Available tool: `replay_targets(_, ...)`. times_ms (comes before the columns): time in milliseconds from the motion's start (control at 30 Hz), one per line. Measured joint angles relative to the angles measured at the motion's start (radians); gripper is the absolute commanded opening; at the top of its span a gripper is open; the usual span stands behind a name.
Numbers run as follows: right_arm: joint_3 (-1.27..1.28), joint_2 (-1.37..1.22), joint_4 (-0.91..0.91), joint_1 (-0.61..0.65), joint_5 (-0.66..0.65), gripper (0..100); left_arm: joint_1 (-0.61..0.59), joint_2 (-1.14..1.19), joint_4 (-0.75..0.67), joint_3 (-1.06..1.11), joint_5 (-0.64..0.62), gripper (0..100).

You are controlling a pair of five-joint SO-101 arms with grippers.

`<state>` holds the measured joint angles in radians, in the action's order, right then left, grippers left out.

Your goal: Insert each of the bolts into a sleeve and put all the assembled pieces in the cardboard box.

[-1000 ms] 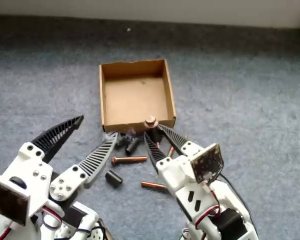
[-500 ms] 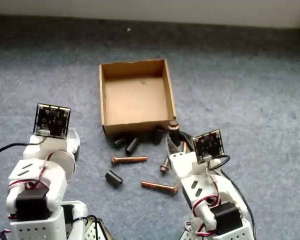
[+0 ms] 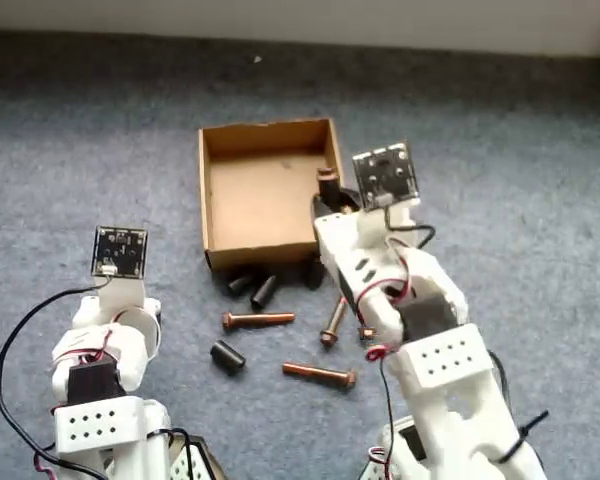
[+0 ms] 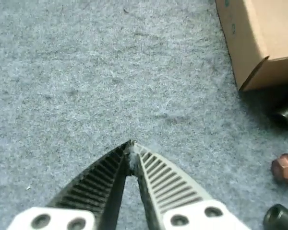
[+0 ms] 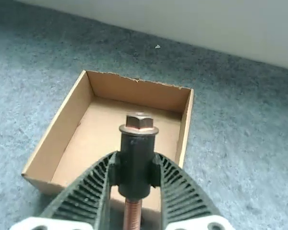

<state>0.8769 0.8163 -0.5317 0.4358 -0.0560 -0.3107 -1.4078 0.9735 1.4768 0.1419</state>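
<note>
The open cardboard box (image 3: 204,190) (image 5: 138,91) sits on the carpet at the middle back. My right gripper (image 3: 327,198) (image 5: 135,165) is shut on an assembled piece, a black sleeve (image 5: 136,155) with a copper bolt (image 5: 139,122) through it, held upright over the box's near right part. My left gripper (image 4: 131,147) is shut on nothing, low over bare carpet to the left of the box's front corner (image 4: 259,43). Four loose bolts (image 3: 258,320) (image 3: 320,373) (image 3: 332,322) and several black sleeves (image 3: 227,356) (image 3: 265,291) lie in front of the box.
Grey carpet surrounds everything, with a pale wall strip at the far edge. In the left wrist view a bolt head (image 4: 284,168) and two sleeves (image 4: 287,115) (image 4: 280,218) lie near the box corner. Open carpet lies left and right of the box.
My right gripper has carried the sleeved bolt from the box's front wall to above the box interior. My left gripper, open a second ago, has shut and drawn back to the left.
</note>
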Motion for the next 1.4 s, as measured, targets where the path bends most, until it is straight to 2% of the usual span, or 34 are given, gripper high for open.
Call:
replay_targets(167, -0.121, -0.298, 0.166, 0.000, 0.000, 0.6, 0.000, 0.000, 0.000, 0.000, 0.000, 2)
replay_targets(267, -0.187, -0.451, 0.190, 0.000, 0.000, 1.7, 0.000, 0.000, 0.000, 0.000, 0.000, 2)
replay_targets(367, -0.244, -0.578, 0.198, 0.000, 0.008, 9.8, 0.000, 0.000, 0.000, 0.000, 0.000, 2)
replay_targets(467, -0.279, -0.647, 0.198, 0.000, 0.075, 18.6, 0.000, 0.000, 0.000, 0.000, 0.000, 2)
replay_targets(600, -0.321, -0.655, 0.161, 0.000, 0.112, 19.5, 0.000, 0.000, 0.000, 0.000, 0.000, 2)
replay_targets(1033, -0.523, -0.655, -0.333, -0.029, 0.120, 19.5, 0.000, 0.000, -0.003, 0.000, 0.000, 2)
replay_targets(1267, -0.598, -0.655, -0.698, 0.075, 0.123, 19.5, 0.000, 0.000, -0.003, 0.000, 0.000, 2)
replay_targets(1400, -0.600, -0.655, -0.809, 0.120, 0.137, 19.5, 0.000, 0.000, -0.003, 0.000, 0.000, 2)
